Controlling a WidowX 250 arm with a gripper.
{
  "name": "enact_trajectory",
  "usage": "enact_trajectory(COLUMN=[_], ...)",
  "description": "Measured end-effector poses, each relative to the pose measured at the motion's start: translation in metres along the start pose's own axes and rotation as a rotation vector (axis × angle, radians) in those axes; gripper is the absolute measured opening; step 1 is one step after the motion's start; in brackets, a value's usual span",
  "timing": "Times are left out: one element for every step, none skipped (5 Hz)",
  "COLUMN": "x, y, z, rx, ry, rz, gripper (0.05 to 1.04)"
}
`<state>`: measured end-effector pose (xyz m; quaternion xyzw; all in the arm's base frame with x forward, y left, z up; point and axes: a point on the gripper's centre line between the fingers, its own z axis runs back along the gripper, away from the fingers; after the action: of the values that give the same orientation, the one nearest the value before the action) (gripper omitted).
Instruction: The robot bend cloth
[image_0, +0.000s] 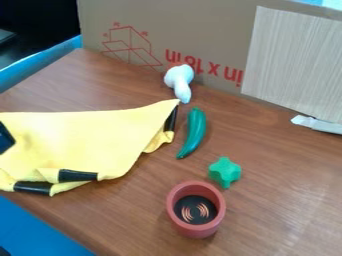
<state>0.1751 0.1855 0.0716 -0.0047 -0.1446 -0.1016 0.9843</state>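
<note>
I cannot tell whether my pincer is open or closed, or whether it grips anything. The thin yellow fabric cloth (100, 140) with black edge strips (77, 175) lies rumpled on the brown wooden counter (274, 200), up and to the left of my landmark, the round red cup (195, 232), and well apart from it.

I expect the cloth to be light, soft and floppy, hard to break but quick to slide or bunch. I would pinch the corner pointing away from the cup, beside the black strip there, and carry it low across the middle to make the bend; the strips may be a little stiffer.

That corner is tight, though: the curved green toy pepper (194, 131) and the rounded white toy (180, 82) sit close by, beyond the cup. Farther past the cup, the brown cardboard wall (220, 35) limits me; more room lies over the cloth itself.
</note>
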Motion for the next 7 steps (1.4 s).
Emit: enact_trajectory(x=[-0.013,-0.024,-0.028,-0.034,-0.042,-0.043,-0.041], y=[0.024,0.055,0.072,0.087,0.094,0.097,0.098], z=[0.007,0.008,0.005,0.003,-0.002,-0.007,-0.013], rx=[0.077,0.132,0.162,0.182,0.163,0.153,0.143], ry=[-0.058,-0.126,-0.181,-0.26,-0.36,-0.435,-0.464], rz=[0.109,0.217,0.289,0.375,0.437,0.48,0.499], gripper=[1.0,1.0,1.0,1.0,1.0,1.0,1.0])
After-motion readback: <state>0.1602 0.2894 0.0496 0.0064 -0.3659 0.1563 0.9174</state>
